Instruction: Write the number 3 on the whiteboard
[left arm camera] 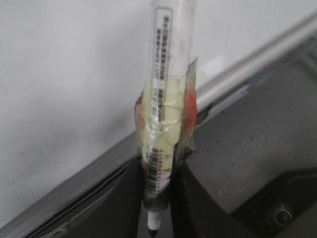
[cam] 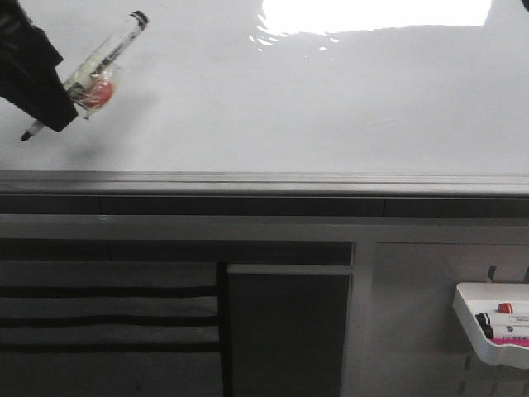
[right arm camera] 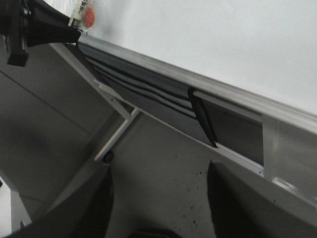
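The left tool (left arm camera: 156, 198) pinches a taped marker (left arm camera: 166, 99), tip slanting down-left across the whiteboard (cam: 289, 107).

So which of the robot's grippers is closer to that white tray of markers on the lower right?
Probably the right, though neither is close. The left gripper is far across at the whiteboard's upper left, holding a marker. The right gripper doesn't appear in the front view alongside the tray.
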### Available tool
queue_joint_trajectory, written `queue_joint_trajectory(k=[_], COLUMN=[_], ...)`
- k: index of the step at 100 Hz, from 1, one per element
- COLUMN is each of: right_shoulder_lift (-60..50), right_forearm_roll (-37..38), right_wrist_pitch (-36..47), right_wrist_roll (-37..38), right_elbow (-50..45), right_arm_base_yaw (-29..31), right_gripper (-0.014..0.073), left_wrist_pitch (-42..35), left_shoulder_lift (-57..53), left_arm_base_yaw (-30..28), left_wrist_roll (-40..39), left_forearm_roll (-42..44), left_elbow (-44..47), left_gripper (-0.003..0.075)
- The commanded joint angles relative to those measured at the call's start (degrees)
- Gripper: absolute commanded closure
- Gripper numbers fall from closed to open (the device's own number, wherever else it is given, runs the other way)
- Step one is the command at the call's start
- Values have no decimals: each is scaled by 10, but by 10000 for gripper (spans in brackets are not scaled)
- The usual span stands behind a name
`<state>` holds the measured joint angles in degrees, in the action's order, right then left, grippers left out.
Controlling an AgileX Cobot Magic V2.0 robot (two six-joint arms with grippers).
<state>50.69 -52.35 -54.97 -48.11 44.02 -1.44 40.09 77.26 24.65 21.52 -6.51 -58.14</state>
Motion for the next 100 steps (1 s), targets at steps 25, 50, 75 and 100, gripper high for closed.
queue_joint_trajectory(k=[25, 50, 75, 100], right_shoulder_lift=[87, 114, 195, 246], right_forearm_roll=[-6, 81, 140, 147], right_wrist_pitch=[-89, -1, -9, -17], right_wrist_roll=[-172, -205, -147, -148], right_elbow=[111, 137, 223, 270], right_arm_base_yaw=[-85, -247, -313, -353], right_gripper=[218, 218, 218, 222], left_wrist_pitch=[157, 173, 178, 178], left_shoulder_lift=[-30, -31, -31, -31], left_arm_base_yaw=[85, 128, 135, 135], left_wrist_roll=[358, 377, 387, 387], left_forearm_roll=[-229, -246, -242, -229], left_elbow=[-56, -75, -76, -76], left_gripper=[741, 741, 741, 741])
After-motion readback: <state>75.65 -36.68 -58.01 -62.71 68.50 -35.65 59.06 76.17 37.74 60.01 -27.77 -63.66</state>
